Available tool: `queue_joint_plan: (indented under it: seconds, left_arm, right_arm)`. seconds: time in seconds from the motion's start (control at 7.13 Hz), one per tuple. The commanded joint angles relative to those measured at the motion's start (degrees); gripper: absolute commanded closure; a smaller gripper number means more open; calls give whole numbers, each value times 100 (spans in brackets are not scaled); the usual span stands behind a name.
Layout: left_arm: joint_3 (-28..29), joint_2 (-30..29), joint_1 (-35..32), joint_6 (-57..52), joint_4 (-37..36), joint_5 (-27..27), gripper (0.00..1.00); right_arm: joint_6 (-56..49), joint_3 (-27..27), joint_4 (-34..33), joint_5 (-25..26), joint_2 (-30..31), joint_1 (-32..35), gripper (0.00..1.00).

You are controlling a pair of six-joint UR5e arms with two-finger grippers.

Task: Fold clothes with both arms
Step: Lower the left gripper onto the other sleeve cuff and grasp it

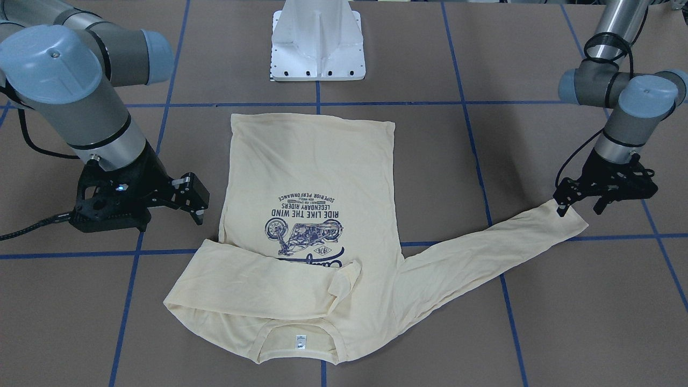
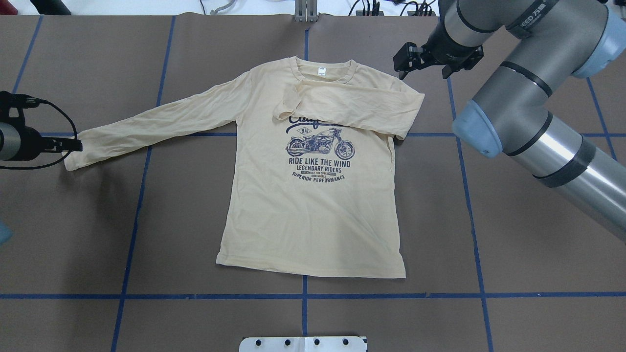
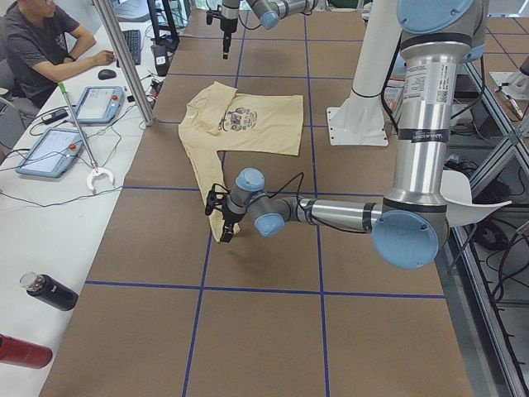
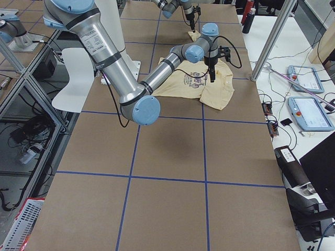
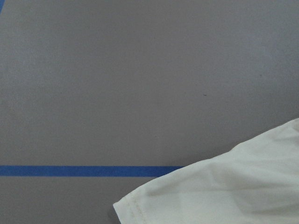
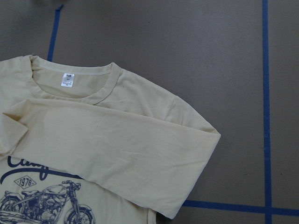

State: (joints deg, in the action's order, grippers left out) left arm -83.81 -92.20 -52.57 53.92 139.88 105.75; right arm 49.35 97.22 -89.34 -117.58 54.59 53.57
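Note:
The cream-yellow T-shirt [image 2: 313, 215] lies flat and print-up on the brown table, with its neck label [image 2: 321, 71] at the far end. One sleeve [image 2: 352, 105] is folded across the chest. The other sleeve [image 2: 156, 122] stretches out towards my left gripper [image 1: 580, 208]. That gripper hangs low at the cuff [image 5: 224, 186], and its two fingers look spread, one tip on the cuff's corner. My right gripper [image 2: 423, 73] is open and holds nothing. It hovers just beyond the shoulder where the folded sleeve starts.
The white pedestal base [image 1: 317, 48] stands at the robot's edge of the table. Blue tape lines [image 2: 303, 296] cross the brown surface. In the exterior left view a person [image 3: 41, 41] sits at a side desk with tablets [image 3: 99, 103], and bottles [image 3: 50, 291] lie at the desk's near end.

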Motion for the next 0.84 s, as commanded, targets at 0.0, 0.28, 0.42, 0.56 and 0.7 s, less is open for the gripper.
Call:
queue_joint_plan:
  seconds: [0.0,0.28,0.42,0.56,0.7]
  left_arm:
    - [154,-9,10,-22,128,-2,15]
    - [163,-17,18,-48,119,-2,21]
    - [155,-43,18,-39,119,-2,22]
    - [154,-52,62,-39,119,-2,24]
    - [163,-53,88,-22,119,-2,27]
  right_arm:
    - [-14,17,-5,-2,16,4,0]
    - [-14,17,-5,-2,8,4,0]
    - [-14,17,-13,-2,16,4,0]
    - [-14,17,-13,-2,16,4,0]
    - [-14,17,-13,-2,16,4,0]
